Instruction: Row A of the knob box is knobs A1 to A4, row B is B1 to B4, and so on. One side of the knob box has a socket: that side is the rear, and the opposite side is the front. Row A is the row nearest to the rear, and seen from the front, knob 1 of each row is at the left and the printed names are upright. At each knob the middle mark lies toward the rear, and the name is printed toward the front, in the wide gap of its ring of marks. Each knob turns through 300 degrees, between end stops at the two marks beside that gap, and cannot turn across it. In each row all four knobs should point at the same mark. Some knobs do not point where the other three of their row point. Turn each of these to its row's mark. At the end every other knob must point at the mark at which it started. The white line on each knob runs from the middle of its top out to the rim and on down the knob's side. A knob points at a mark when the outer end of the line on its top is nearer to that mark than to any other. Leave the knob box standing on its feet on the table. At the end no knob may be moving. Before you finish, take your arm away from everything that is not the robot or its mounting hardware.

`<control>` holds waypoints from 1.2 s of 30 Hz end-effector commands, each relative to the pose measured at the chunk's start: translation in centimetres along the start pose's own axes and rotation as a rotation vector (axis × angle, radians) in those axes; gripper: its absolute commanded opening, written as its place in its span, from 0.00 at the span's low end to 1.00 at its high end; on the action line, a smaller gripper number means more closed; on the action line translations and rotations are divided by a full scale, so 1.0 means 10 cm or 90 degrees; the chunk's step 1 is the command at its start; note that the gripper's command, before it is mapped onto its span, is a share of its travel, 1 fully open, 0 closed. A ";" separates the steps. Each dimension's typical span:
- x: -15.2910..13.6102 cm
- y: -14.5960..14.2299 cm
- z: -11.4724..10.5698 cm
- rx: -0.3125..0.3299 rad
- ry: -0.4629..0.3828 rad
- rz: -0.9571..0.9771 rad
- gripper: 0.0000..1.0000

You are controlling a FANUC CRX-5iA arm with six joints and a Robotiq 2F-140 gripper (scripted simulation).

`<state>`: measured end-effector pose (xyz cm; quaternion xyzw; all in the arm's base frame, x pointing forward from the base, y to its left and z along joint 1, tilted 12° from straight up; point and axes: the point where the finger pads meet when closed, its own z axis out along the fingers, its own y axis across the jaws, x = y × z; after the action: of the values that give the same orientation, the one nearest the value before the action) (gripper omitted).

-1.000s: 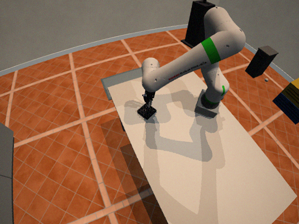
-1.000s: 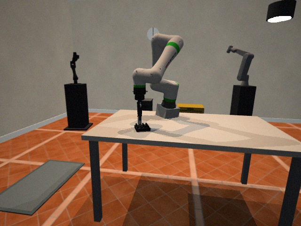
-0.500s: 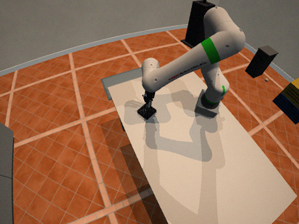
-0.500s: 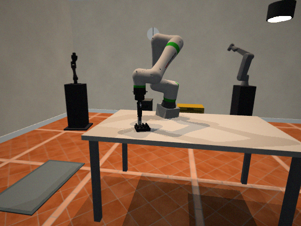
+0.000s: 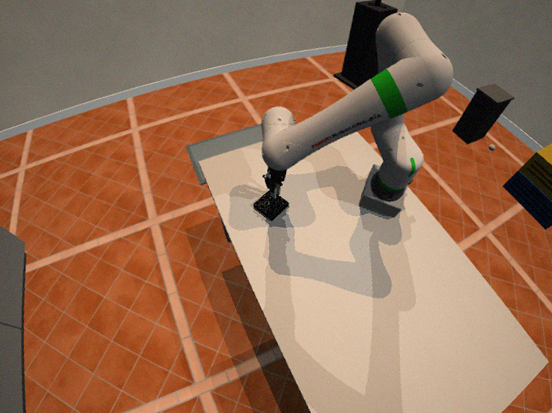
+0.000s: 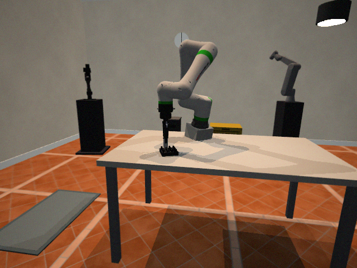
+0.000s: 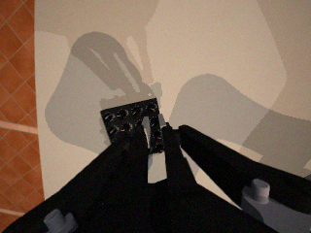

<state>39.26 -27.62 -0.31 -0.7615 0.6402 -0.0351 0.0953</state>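
Observation:
The black knob box (image 5: 269,215) (image 6: 169,153) (image 7: 127,107) sits flat on the table, with several small black knobs (image 7: 122,114) on top. Some white lines and marks show in the wrist view, but they are too small and blurred to read. My gripper (image 5: 274,196) (image 6: 165,145) (image 7: 154,122) points straight down at the box, its tips low over the knobs on the far side in the exterior view. The fingers stand a narrow gap apart, and part of a knob column shows between them. I cannot tell whether they touch a knob. The fingers hide part of the box; the socket cannot be made out.
The box stands near one long edge of the table (image 5: 460,320) (image 6: 259,152). The arm's grey base (image 5: 381,201) (image 6: 198,132) stands near the opposite edge. Arm shadows cross the table and the box's surroundings. Black pedestals (image 6: 90,124) stand on the floor beyond the table.

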 end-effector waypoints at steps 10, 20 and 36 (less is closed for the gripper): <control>0.00 0.00 0.00 0.000 0.000 0.000 0.12; 0.00 0.00 0.00 0.000 0.000 0.000 0.05; 0.00 0.00 0.00 0.000 0.000 0.000 0.05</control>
<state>39.26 -27.63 -0.30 -0.7615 0.6402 -0.0351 0.0954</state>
